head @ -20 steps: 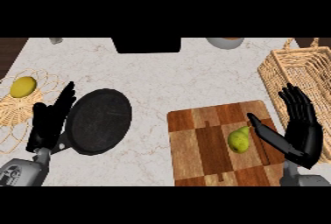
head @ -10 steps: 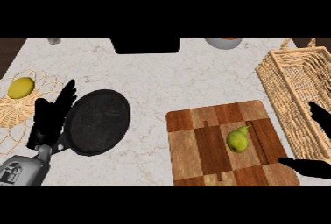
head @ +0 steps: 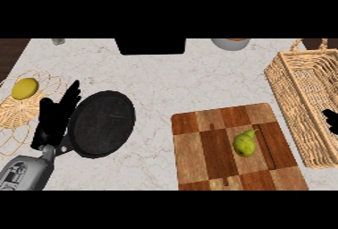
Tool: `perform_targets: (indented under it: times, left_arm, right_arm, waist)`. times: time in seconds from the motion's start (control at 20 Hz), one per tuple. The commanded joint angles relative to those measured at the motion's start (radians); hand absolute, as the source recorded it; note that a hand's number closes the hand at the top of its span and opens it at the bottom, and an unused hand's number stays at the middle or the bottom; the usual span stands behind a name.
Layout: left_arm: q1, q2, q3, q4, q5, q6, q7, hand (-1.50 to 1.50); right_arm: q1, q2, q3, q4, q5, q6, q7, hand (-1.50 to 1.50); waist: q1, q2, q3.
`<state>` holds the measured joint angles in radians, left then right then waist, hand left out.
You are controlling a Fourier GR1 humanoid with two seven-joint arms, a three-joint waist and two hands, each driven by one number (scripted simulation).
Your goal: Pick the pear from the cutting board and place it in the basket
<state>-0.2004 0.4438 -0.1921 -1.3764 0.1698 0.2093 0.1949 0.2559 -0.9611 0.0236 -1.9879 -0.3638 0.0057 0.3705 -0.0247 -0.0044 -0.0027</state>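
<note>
— So, where is the pear (head: 245,143)?

— On the checkered wooden cutting board (head: 204,152), right of its middle, untouched. Smooth green-yellow skin, fat end toward the near edge, narrow stem end pointing up and slightly right.

— And the basket (head: 300,85)?

— Woven pale wicker, rectangular, just right of the board.

— The hands?

— Left hand (head: 54,120) rests with fingers straight and spread beside a round dark pan (head: 102,123). Of the right hand (head: 329,119) only black fingertips show at the right edge; I cannot tell its state.
</note>
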Motion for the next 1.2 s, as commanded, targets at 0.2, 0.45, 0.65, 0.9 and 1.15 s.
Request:
perform_targets:
  times: [0.2, 0.45, 0.65, 0.9, 1.15]
  left_arm:
    - [-0.073, -0.064, 0.034, 0.065, -0.069, -0.014, 0.019, 0.00]
    - [-0.048, -0.116, 0.012, 0.054, -0.112, 0.005, 0.000, 0.00]
    - [-0.053, -0.056, 0.115, 0.071, -0.061, -0.110, -0.007, 0.00]
    - [-0.070, -0.110, 0.116, 0.126, -0.111, -0.106, -0.042, 0.00]
    - [0.026, -0.127, 0.106, -0.007, -0.145, -0.090, -0.009, 0.00]
  right_arm:
    - [0.071, 0.104, -0.104, -0.107, 0.065, 0.031, 0.127, -1.50]
    - [0.068, 0.194, -0.074, -0.130, 0.197, -0.030, 0.152, -1.50]
    - [0.029, 0.267, -0.090, 0.002, 0.254, 0.047, 0.096, -1.50]
    - [-0.046, 0.344, -0.073, 0.117, 0.309, 0.086, 0.062, -1.50]
    - [-0.055, 0.480, 0.047, 0.190, 0.472, 0.038, -0.021, -1.50]
  waist:
    - [0.014, 0.003, 0.002]
    - [0.014, 0.004, 0.003]
    - [0.020, 0.004, 0.003]
    - [0.020, 0.006, 0.003]
    - [0.025, 0.005, 0.003]
